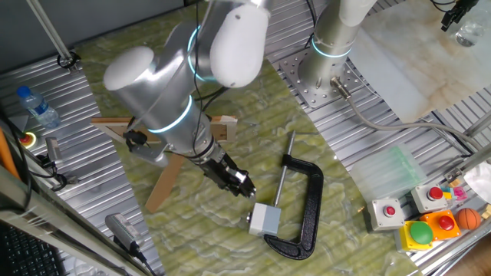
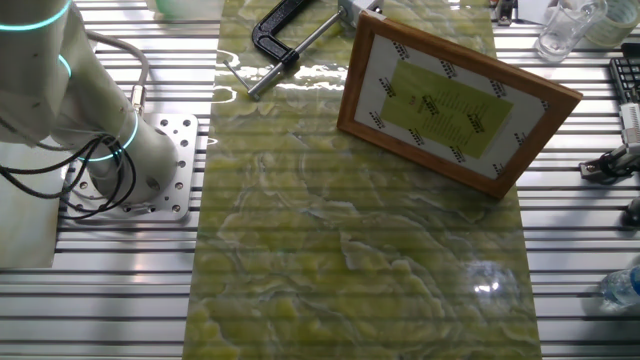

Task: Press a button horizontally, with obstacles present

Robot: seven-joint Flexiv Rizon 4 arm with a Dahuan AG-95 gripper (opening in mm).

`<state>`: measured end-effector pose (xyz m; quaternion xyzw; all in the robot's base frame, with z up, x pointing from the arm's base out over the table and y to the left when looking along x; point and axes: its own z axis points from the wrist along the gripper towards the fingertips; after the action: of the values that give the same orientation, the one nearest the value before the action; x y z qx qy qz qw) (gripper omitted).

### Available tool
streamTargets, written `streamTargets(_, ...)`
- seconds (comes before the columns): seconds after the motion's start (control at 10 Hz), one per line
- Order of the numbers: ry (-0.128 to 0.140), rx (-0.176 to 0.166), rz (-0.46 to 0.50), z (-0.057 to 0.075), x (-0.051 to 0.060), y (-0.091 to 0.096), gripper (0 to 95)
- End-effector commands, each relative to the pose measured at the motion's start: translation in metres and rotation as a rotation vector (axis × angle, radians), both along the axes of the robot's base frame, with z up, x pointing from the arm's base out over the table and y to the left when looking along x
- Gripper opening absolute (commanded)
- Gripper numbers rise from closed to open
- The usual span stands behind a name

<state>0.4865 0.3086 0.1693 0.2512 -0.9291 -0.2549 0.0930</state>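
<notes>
The button (image 1: pixel 268 219) is a small light-grey cube with a darker side face, and it sits on the green mat inside the mouth of the black C-clamp (image 1: pixel 307 207). My gripper (image 1: pixel 243 185) hangs well above the mat just up-left of the button, a short gap away; its dark fingertips are too small to show a gap. The obstacle is a standing picture frame with its prop leg (image 1: pixel 163 184), partly hidden behind my arm. In the other fixed view it shows as a tilted wooden frame (image 2: pixel 455 100), with the gripper out of view and the button partly in view at the top edge.
The C-clamp also shows at the mat's far end (image 2: pixel 280 30). Grey boxes with red buttons (image 1: pixel 389 211), a yellow box with a green button (image 1: pixel 420 232) and an orange ball (image 1: pixel 468 218) stand at the right. A water bottle (image 1: pixel 38 107) is at the left. The arm's base (image 1: pixel 326 69) is at the back.
</notes>
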Motion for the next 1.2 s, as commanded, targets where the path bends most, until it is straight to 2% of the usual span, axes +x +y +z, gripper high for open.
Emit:
streamTargets(0.1, 0.011, -0.046, -0.059, 0.01, 0.001, -0.004, 0.0)
streamTargets(0.3, -0.012, -0.152, -0.147, 0.021, 0.001, -0.003, 0.0)
streamTargets(0.4, -0.033, -0.222, -0.213, 0.03, 0.001, -0.005, 0.0)
streamTargets(0.5, -0.042, -0.261, -0.256, 0.034, 0.001, -0.008, 0.0)
streamTargets(0.6, -0.069, -0.3, -0.321, 0.035, 0.001, -0.01, 0.0)
streamTargets(0.7, -0.097, -0.332, -0.346, 0.036, 0.001, -0.01, 0.0)
streamTargets(1.0, -0.136, -0.384, -0.354, 0.038, 0.0, -0.011, 0.0)
streamTargets(1.2, -0.194, -0.482, -0.385, 0.044, -0.002, -0.02, 0.0)
